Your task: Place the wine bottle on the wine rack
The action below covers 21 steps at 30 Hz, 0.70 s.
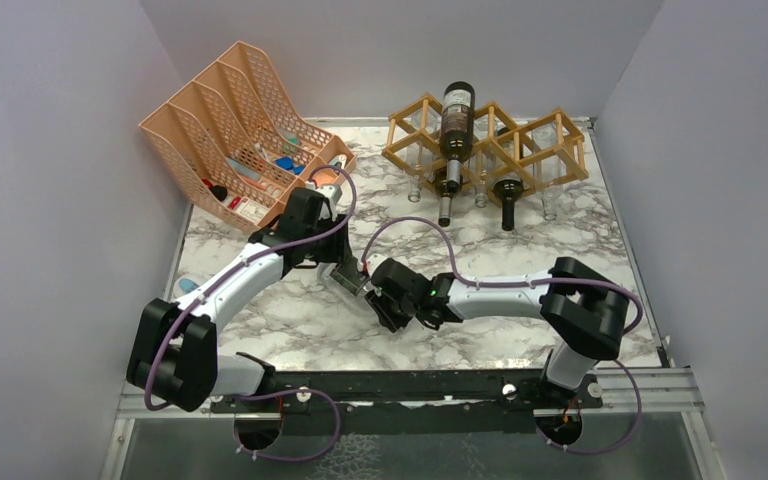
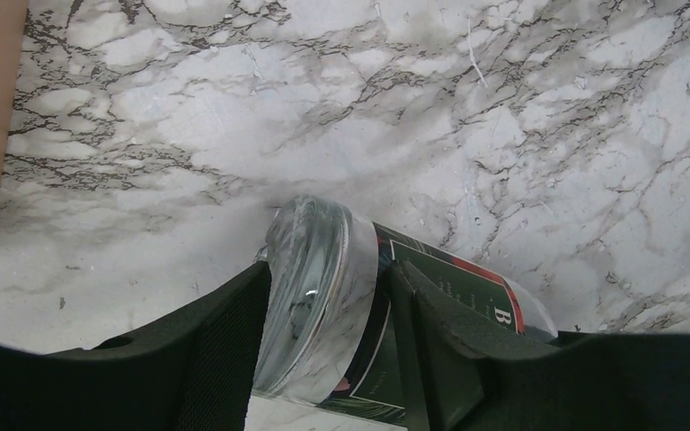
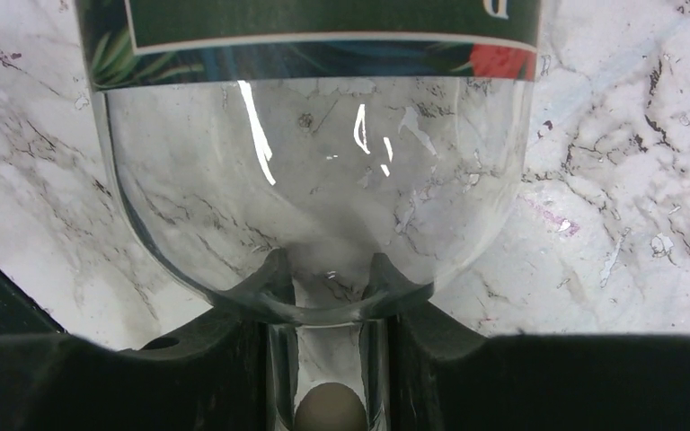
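Observation:
A clear glass wine bottle [image 2: 323, 287] with a dark green label lies low over the marble table between my two arms. My left gripper [image 2: 323, 346] is opening around its base end, one finger on each side. My right gripper [image 3: 328, 359] is shut on the bottle's neck, with the clear shoulder [image 3: 314, 162] and label just ahead of the fingers. In the top view the two grippers meet at mid-table, left [image 1: 348, 280] and right [image 1: 378, 298]. The light-brown wooden wine rack [image 1: 520, 140] stands at the back right, well apart from both grippers.
The rack holds a dark bottle on top [image 1: 457, 120] and two dark bottles lower down [image 1: 448, 185] [image 1: 508, 195]. A peach mesh file organizer [image 1: 245, 130] with small items stands at the back left. Grey walls close in three sides.

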{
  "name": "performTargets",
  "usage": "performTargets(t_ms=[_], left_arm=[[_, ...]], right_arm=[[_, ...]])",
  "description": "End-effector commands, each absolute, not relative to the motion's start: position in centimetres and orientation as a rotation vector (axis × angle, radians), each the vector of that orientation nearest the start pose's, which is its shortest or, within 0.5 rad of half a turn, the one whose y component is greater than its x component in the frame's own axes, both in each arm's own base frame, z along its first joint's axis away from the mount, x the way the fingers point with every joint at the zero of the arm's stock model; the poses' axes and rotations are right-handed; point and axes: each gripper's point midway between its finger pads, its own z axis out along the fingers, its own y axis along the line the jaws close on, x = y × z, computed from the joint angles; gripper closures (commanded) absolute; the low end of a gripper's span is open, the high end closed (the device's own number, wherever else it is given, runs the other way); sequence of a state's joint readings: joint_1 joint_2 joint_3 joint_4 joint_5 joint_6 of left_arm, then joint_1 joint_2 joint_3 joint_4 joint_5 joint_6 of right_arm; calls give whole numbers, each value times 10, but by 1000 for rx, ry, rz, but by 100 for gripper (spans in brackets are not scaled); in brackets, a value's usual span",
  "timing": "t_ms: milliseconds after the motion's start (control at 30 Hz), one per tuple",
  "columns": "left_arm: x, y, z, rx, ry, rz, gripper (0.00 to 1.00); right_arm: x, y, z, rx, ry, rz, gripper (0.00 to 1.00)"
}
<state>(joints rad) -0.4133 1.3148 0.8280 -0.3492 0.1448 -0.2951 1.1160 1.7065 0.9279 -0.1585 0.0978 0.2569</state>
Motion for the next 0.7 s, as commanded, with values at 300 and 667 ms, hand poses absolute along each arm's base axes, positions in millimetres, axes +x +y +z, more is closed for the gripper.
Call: performTargets(t_ms=[300, 667], left_arm=[[309, -168, 173, 135, 2247, -501, 37], [310, -154, 241, 56, 2049, -490, 27]], right_arm=[[200, 348, 94, -892, 2144, 494, 99], [197, 340, 165, -820, 2018, 589, 99]])
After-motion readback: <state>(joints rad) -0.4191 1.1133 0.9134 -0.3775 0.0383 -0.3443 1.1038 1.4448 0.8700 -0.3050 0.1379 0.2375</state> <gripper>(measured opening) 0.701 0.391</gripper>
